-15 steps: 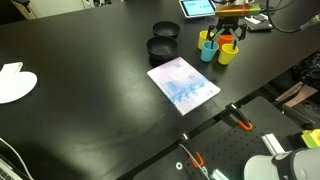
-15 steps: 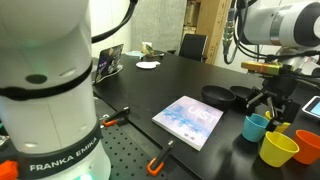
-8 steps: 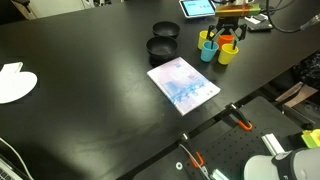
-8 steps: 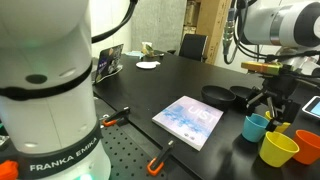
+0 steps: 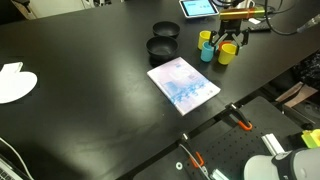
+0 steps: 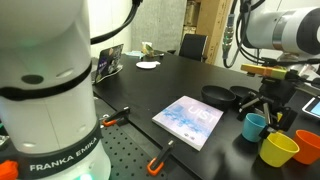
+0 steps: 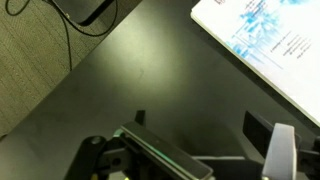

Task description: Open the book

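The book (image 5: 183, 83) lies closed and flat on the black table, near its front edge, with a pale pink cover and blue blotches. It shows in both exterior views (image 6: 188, 121) and at the top right of the wrist view (image 7: 262, 30). My gripper (image 5: 229, 42) hangs open and empty over the coloured cups, to one side of the book and apart from it. It also shows in an exterior view (image 6: 267, 106). In the wrist view the two fingertips (image 7: 200, 126) stand wide apart over bare table.
Two black bowls (image 5: 160, 47) (image 5: 166, 30) stand just behind the book. Blue (image 6: 256, 126), yellow (image 6: 279, 148) and orange (image 6: 308, 143) cups stand under and beside the gripper. A small tablet (image 5: 196, 7) lies behind them. A flat white shape (image 5: 13, 82) lies far off.
The gripper has dropped a little over the cups. The book and the other things have not moved.
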Robot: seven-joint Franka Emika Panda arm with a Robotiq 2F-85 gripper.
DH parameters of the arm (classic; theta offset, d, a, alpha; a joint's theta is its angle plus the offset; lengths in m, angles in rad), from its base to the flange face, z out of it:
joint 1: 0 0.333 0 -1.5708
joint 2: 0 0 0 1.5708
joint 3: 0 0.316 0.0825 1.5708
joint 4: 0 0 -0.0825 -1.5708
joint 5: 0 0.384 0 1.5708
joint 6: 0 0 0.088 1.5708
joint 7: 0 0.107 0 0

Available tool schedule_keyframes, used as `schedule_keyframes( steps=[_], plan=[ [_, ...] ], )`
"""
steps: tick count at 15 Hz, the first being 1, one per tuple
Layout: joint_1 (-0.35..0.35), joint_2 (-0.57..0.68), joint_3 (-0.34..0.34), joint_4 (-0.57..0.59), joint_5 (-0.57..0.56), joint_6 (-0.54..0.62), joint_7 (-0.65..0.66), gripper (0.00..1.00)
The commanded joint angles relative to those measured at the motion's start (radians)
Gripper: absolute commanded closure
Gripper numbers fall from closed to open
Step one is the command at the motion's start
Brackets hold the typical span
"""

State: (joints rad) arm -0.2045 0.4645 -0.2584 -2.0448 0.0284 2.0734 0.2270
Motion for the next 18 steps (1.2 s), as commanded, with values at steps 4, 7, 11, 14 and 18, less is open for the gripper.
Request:
schedule_keyframes(
  steps=[4,7,11,14,18],
  plan=[
    [-0.155,0.079,0.048,0.066,0.058,-0.178,-0.383,0.0],
    [-0.206,0.048,0.073,0.008,0.119,-0.209,-0.525,0.0],
    [-0.238,-0.008,0.113,-0.097,0.228,-0.225,-0.69,0.0],
    [-0.249,-0.013,0.145,-0.161,0.365,-0.143,-0.804,0.0],
    [-0.265,0.013,0.174,-0.187,0.539,-0.025,-0.98,0.0]
  ],
)
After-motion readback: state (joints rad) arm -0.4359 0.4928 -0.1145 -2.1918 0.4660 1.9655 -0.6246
